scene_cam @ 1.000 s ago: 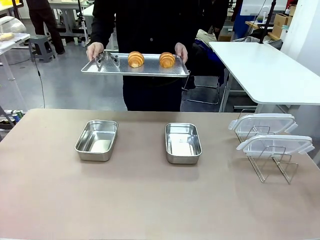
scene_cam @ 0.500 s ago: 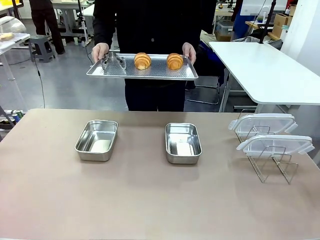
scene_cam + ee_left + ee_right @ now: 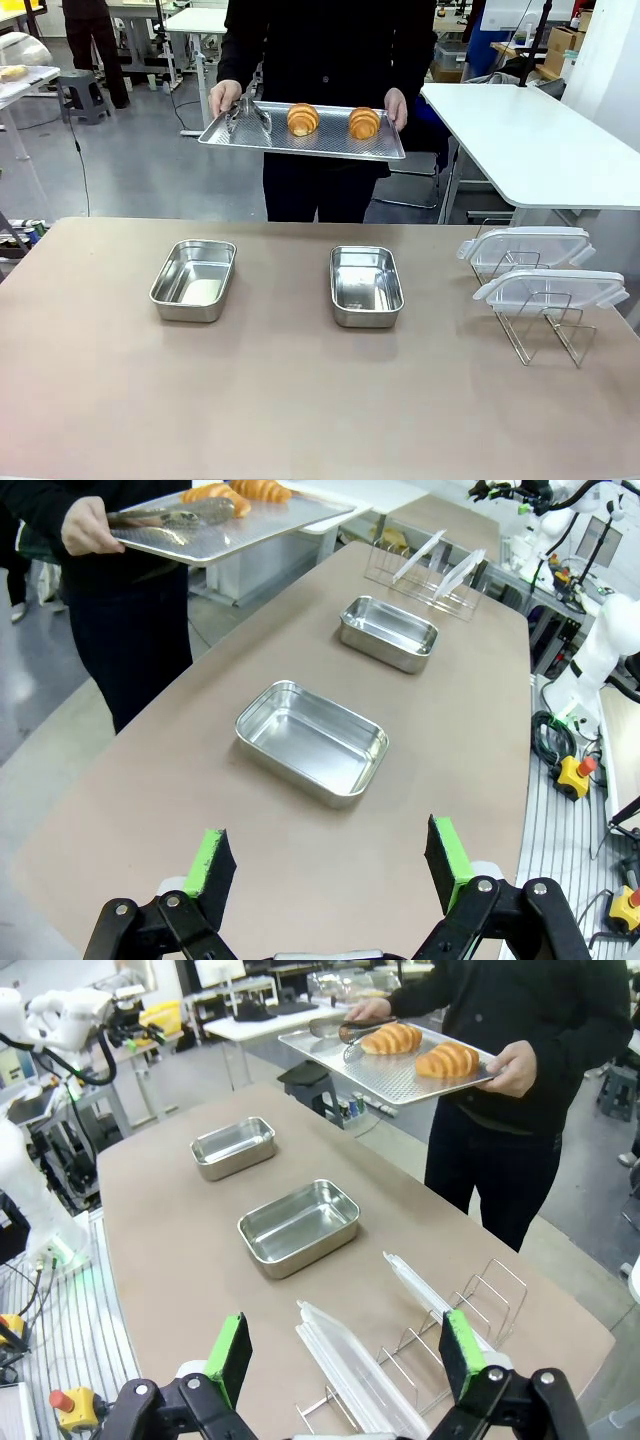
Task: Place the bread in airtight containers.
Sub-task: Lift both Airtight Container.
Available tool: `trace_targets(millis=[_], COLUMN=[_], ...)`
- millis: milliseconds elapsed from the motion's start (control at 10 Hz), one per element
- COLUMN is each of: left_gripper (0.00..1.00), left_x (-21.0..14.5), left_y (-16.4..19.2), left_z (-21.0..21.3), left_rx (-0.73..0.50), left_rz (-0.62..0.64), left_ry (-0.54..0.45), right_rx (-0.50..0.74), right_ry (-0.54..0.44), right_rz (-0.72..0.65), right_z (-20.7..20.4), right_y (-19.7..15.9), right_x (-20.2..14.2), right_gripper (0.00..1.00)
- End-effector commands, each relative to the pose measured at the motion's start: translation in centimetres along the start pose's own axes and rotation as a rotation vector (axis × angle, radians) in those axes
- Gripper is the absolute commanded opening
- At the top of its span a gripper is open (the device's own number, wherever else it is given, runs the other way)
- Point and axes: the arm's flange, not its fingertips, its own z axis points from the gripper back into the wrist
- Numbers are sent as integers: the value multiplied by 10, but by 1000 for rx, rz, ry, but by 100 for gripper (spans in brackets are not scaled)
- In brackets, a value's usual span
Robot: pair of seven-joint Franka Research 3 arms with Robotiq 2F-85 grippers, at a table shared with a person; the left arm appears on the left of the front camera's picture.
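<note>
- The person has carried the serving tray point(image 3: 335, 142) rightward; both croissants point(image 3: 303, 119) sit on it, far side
- I see both steel pans point(image 3: 194, 280) empty, nothing placed yet
- My left gripper point(image 3: 326, 842) and right gripper point(image 3: 345, 1332) have jaws apart, holding nothing

No words, numbers, brand marks or signs can be read in any of the three views. The steel containers point(image 3: 193, 282), the serving tray point(image 3: 320, 146) and the clear lids point(image 3: 525, 245) present plain, unmarked surfaces. The cardboard boxes point(image 3: 566, 42) far behind the person are too small and blurred to make out any print.
</note>
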Motion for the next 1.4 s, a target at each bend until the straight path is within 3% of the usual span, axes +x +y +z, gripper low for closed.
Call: trace_targets(millis=[0, 200, 400, 500, 700, 900, 1000, 1100, 1300], left_gripper=[100, 100, 100, 100, 100, 100, 100, 100, 100], left_x=[46, 96, 126, 134, 135, 124, 116, 121, 121], left_y=[8, 13, 5, 5, -1, 0, 0, 4, 4], left_z=[-35, -85, -132, -148, -175, -192, -191, -189, -189], left_rx=[62, 167, 308, 421, 504, 541, 523, 552, 552], left_rz=[67, 157, 217, 279, 370, 398, 400, 371, 371], left_ry=[110, 275, 402, 464, 546, 582, 588, 566, 566], right_rx=[-81, -117, -254, -355, -480, -502, -405, -509, -509], right_ry=[131, 227, 364, 403, 495, 548, 459, 528, 528], right_rz=[-53, -201, -405, -457, -546, -572, -596, -537, -537], right_z=[-50, -111, -177, -205, -255, -274, -260, -274, -274], right_y=[-8, -25, -41, -49, -59, -63, -58, -64, -64], right_x=[54, 93, 114, 120, 115, 107, 110, 83, 83], right_gripper=[100, 100, 100, 100, 100, 100, 100, 100, 100])
